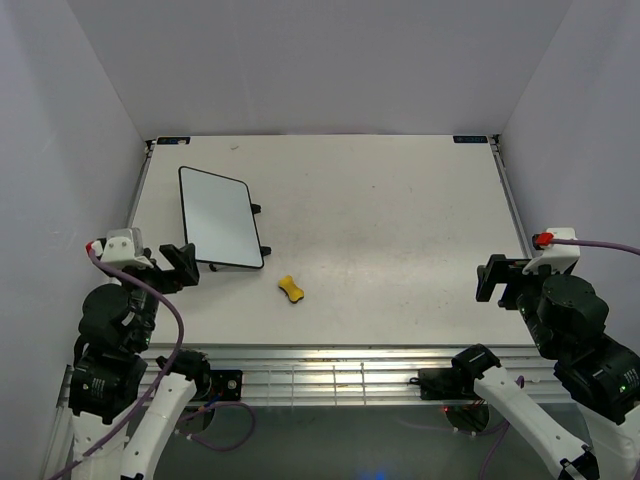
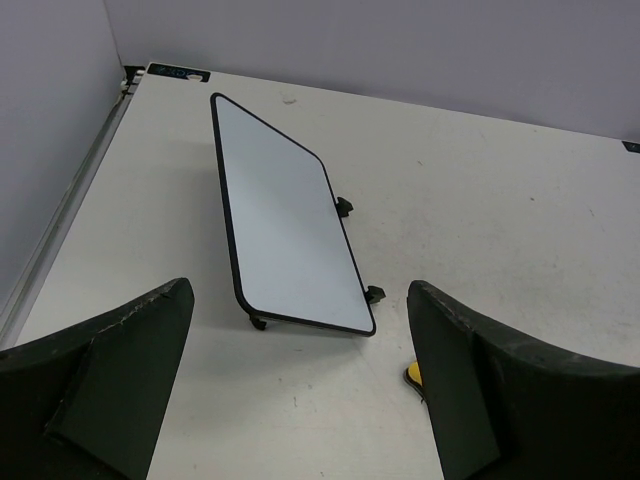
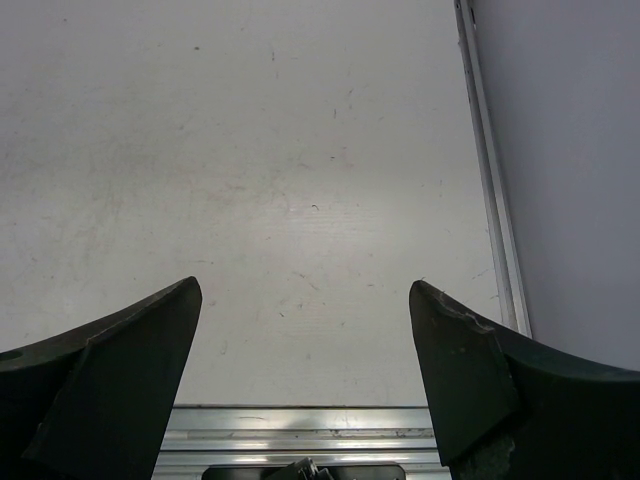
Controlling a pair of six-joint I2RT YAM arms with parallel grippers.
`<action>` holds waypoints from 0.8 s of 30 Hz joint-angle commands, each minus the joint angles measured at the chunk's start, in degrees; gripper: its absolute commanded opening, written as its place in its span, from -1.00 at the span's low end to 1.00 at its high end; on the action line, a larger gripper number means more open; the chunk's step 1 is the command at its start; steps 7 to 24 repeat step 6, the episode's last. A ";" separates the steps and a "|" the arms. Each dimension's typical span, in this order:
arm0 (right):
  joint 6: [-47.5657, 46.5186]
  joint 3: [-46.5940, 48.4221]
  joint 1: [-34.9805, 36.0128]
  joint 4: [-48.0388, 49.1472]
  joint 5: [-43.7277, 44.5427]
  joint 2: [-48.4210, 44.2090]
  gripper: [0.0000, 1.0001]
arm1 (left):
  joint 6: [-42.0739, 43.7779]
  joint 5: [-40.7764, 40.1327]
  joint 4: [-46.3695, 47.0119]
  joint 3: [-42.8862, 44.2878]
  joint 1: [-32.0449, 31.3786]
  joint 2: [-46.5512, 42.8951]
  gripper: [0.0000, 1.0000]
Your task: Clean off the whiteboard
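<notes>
The small, black-rimmed white whiteboard (image 1: 220, 218) stands propped at a slant far left on the pale table (image 1: 400, 220). It looks blank, so we judge the erasing done. The yellow peanut-shaped eraser (image 1: 291, 289) lies near it. Our left gripper (image 2: 300, 290) and right gripper (image 3: 305, 287) gape wide, empty.

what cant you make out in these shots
- Left wrist view: the yellow eraser is mostly hidden behind a finger of the left gripper.
- Right wrist view: only bare table; the whiteboard lies outside the frame.
- Top view: a speck near the table's far edge is too small to identify.
</notes>
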 commanded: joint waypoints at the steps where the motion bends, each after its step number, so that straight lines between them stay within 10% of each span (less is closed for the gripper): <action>1: 0.26 -0.30 0.15 1.43 0.02 -0.32 0.80 | 0.84 -1.16 -1.07 1.45 -0.17 -0.08 0.96; 24: 0.52 -0.56 0.24 1.43 -0.33 -0.32 0.80 | 1.01 -1.51 -1.16 1.36 -0.17 -0.26 0.96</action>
